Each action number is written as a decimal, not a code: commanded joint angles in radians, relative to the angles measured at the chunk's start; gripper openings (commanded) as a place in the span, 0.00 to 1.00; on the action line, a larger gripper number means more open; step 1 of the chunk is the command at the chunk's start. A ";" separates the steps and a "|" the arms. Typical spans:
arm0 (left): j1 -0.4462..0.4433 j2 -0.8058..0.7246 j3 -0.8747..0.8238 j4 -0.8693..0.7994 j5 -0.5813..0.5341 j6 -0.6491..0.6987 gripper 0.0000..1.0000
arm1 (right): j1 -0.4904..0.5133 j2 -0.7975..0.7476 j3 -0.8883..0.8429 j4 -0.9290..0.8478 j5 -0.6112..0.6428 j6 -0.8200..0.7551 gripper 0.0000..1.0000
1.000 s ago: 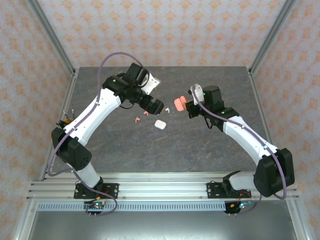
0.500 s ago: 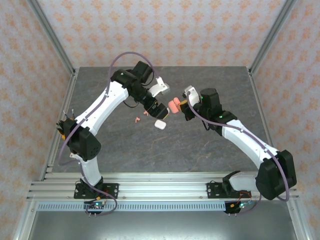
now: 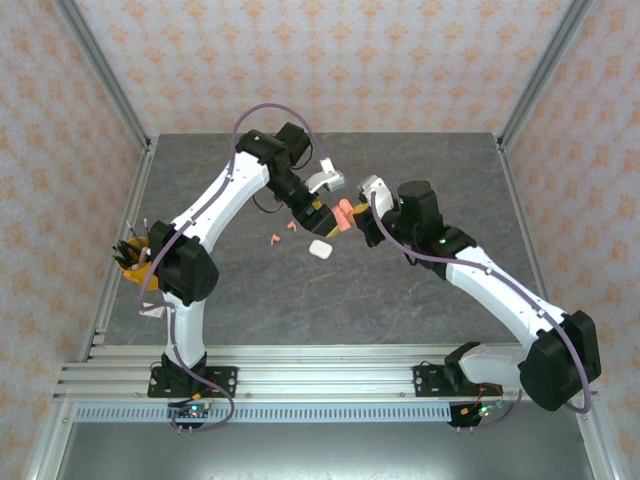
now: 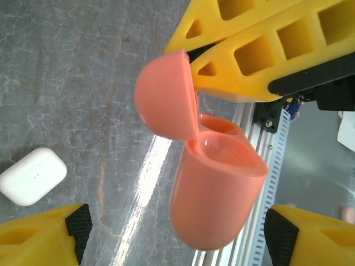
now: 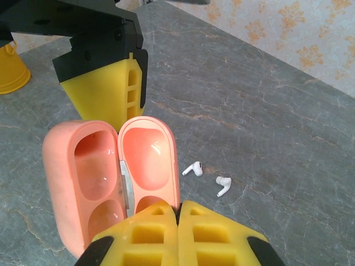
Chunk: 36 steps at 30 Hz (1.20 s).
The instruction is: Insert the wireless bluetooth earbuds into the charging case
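The coral charging case [image 3: 344, 214] hangs open above the table's middle. My right gripper [image 5: 178, 213] is shut on the edge of its lid [image 5: 147, 155], and the empty body [image 5: 83, 177] swings beside it. My left gripper [image 4: 177, 233] is open, one finger on each side of the case body [image 4: 213, 194], with a gap on both sides. Two white earbuds [image 5: 193, 168] [image 5: 223, 185] lie on the table below the case. Two coral earbuds [image 3: 272, 239] [image 3: 292, 226] lie left of a shut white case [image 3: 320, 249].
A yellow holder [image 3: 130, 250] sits at the table's left edge. The aluminium rail [image 4: 260, 155] runs along the near edge. Slanted frame posts [image 3: 100, 70] stand at the back corners.
The left gripper has swung right to straddle the coral case and its jaws have narrowed a little. The right gripper has carried the case slightly left toward it.
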 commanded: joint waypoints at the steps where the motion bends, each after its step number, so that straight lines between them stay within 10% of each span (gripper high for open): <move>1: 0.002 0.016 0.052 -0.059 0.067 0.036 0.81 | 0.005 -0.020 0.003 0.002 -0.001 -0.012 0.00; 36: 0.004 0.113 0.125 -0.172 0.140 0.117 0.52 | 0.050 0.023 0.037 -0.020 0.034 -0.029 0.00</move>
